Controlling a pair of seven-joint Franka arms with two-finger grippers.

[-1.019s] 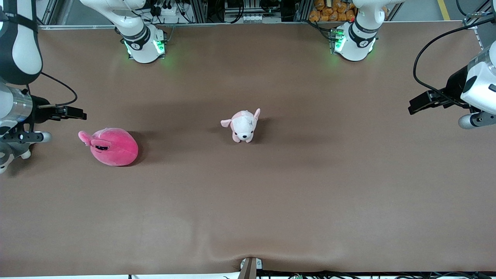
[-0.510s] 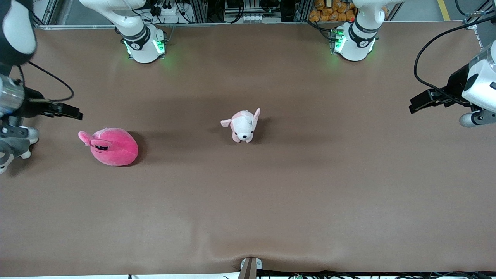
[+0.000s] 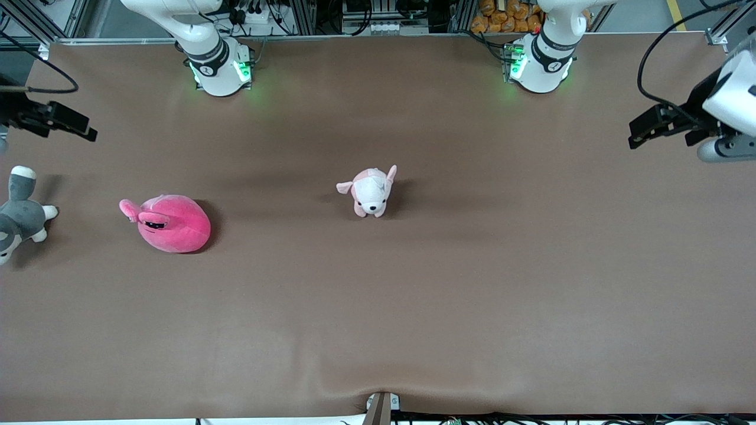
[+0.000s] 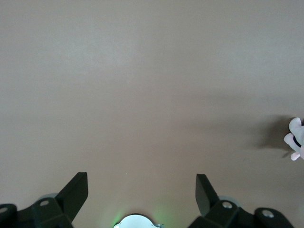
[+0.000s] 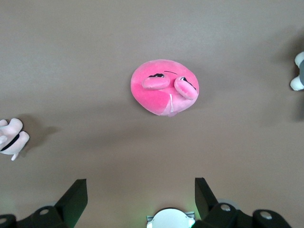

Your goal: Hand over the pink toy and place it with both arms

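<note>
The pink toy (image 3: 172,223) is a hot-pink round plush with two eye stalks. It lies on the brown table toward the right arm's end, and shows in the right wrist view (image 5: 164,87). My right gripper (image 3: 80,125) is open and empty, up in the air over the table's edge at that end, apart from the toy. Its fingers (image 5: 73,197) frame bare table. My left gripper (image 3: 641,133) is open and empty, high over the left arm's end of the table. Its fingers (image 4: 76,192) also frame bare table.
A pale pink-and-white puppy plush (image 3: 370,190) stands mid-table; its edge shows in both wrist views (image 4: 295,139) (image 5: 10,137). A grey-and-white plush (image 3: 20,212) lies at the table's edge at the right arm's end. The arm bases (image 3: 218,65) (image 3: 540,62) stand along the table's edge farthest from the front camera.
My right arm has lifted and drawn back off the table's edge, uncovering the grey-and-white plush. My left gripper has risen slightly. The toys have not moved.
</note>
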